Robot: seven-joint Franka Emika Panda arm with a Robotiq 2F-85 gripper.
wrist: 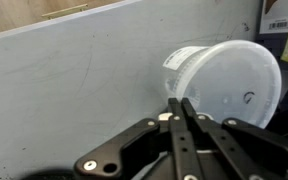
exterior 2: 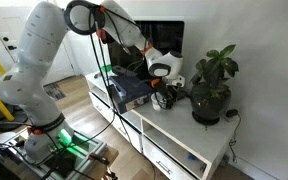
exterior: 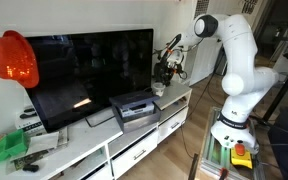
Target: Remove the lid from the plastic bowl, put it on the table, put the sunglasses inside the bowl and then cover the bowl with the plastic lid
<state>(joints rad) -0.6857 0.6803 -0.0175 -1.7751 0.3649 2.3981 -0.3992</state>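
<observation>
From where I stood, the arm reached out over the end of the table (exterior 2: 184, 145) where the potted plant (exterior 2: 212, 85) stood, past the grey box-shaped device (exterior 2: 129, 90). The gripper (wrist: 180, 108) hung low over the white top. In the wrist view its two fingers were nearly shut with the lid's rim between them.

The plastic bowl (wrist: 187, 68) sat just beyond the fingertips and a little to one side. It stood on the top between the grey device and the plant, towards the back edge. The plastic lid (wrist: 236, 88) was on it, so I judged the first step, taking the lid off, was not yet done. I could not pick out the sunglasses in any view.

To do this step well, I thought, the fingers would have to stay closed, since the lid's rim already lay between the pads. Then the hand should keep its bite on the edge rather than the flat middle, and lift slowly. The bowl looked light and thin-walled. A snug lid might carry it up with it, or a nudge might skid it towards the plant. A slight peel from one side seemed safer than a straight pull.
</observation>
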